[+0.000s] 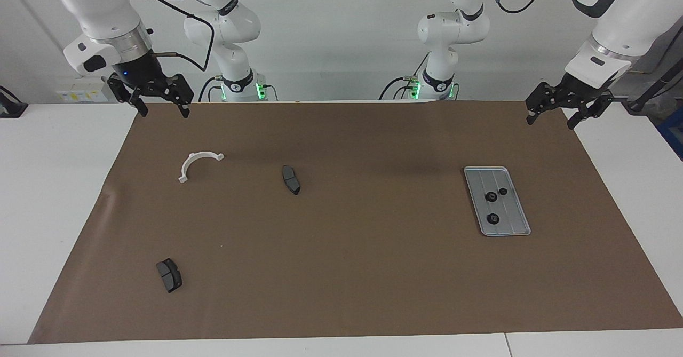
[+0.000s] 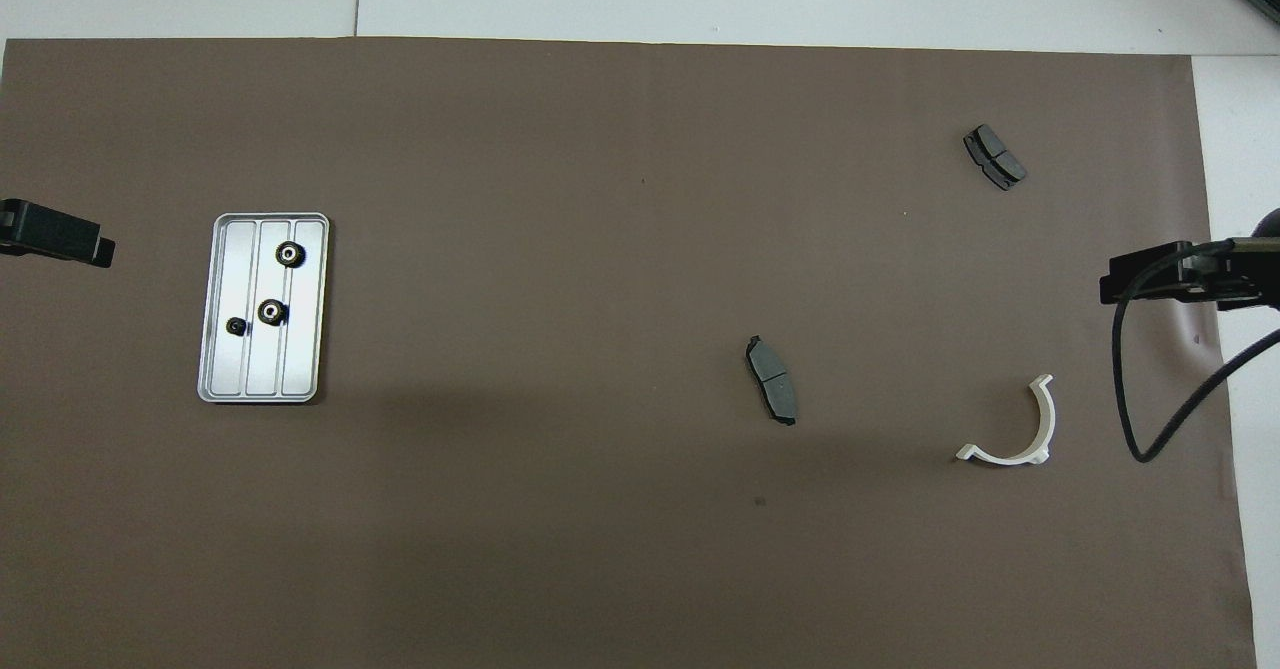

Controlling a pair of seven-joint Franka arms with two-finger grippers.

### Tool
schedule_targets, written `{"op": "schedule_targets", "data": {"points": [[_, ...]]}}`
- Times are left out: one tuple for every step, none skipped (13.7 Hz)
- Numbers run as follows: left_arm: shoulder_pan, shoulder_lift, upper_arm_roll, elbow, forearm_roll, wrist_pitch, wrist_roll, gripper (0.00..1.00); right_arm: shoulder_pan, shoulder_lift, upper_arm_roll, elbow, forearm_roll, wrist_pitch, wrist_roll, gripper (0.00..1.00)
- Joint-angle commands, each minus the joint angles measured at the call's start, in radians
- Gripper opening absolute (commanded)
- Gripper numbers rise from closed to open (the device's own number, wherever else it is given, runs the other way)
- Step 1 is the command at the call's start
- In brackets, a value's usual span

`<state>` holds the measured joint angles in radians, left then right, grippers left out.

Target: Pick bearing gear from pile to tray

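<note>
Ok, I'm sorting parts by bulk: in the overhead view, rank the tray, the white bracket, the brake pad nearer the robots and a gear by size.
1. tray
2. white bracket
3. brake pad
4. gear

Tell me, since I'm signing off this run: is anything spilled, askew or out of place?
Nothing stands out. Three small black round gears lie inside the flat grooved silver-grey metal tray. The white half-ring bracket and two dark grey brake pads lie apart on the brown mat.
</note>
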<state>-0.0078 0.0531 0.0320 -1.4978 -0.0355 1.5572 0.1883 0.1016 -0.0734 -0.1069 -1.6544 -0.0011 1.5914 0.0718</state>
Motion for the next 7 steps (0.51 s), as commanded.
{"op": "schedule_targets", "data": {"points": [[-0.006,-0.032,0.005,-0.039,0.016,0.026,-0.07,1.0,-0.002,-0.02,0.003,-0.019,0.006,-0.007,-0.006,1.0],[-0.006,-0.032,0.005,-0.039,0.016,0.026,-0.07,1.0,-0.002,-0.02,0.003,-0.019,0.006,-0.007,-0.006,1.0],[-0.006,-0.033,0.005,-0.042,0.016,0.026,-0.069,1.0,-0.002,-0.02,0.003,-0.019,0.006,-0.007,-0.006,1.0],[-0.004,-0.033,0.005,-0.042,0.016,0.024,-0.067,1.0,-0.002,-0.02,0.003,-0.019,0.006,-0.007,-0.006,1.0],[-0.001,-0.033,0.005,-0.042,0.016,0.026,-0.066,1.0,-0.002,-0.02,0.003,-0.019,0.006,-0.007,-0.006,1.0],[-0.001,-0.033,0.006,-0.042,0.016,0.026,-0.064,1.0,-0.002,-0.02,0.001,-0.019,0.006,-0.007,-0.006,1.0],[-0.001,-0.033,0.006,-0.042,0.017,0.026,-0.064,1.0,-0.002,-0.02,0.003,-0.019,0.006,-0.007,-0.006,1.0]]}}
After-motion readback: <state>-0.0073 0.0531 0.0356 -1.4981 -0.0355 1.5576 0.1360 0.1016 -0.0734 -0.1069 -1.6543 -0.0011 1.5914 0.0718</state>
